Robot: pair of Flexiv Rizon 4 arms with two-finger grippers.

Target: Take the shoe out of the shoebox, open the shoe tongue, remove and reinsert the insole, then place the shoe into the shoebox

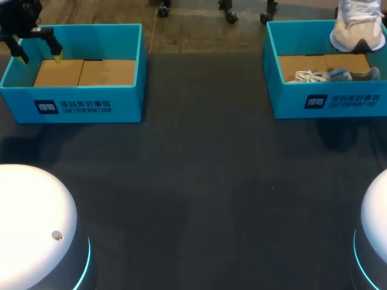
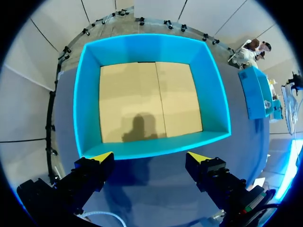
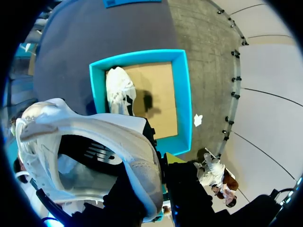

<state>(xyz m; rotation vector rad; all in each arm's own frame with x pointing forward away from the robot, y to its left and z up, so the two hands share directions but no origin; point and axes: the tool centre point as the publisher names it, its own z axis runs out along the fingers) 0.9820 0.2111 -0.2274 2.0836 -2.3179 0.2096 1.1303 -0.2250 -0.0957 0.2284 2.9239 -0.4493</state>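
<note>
While right claw clamps white shoe above shoebox, left claw spread.

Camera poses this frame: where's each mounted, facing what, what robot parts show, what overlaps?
Head: fixed above and behind, looking down on table; shows arm bases and left gripper above left box.
Left wrist: on left arm, looking down into empty left box; own gripper open.
Right wrist: on right arm, looking down at right box with second shoe inside; own gripper shut on shoe.
Shared: head and right wrist both show shoe, right box, second shoe.
</note>
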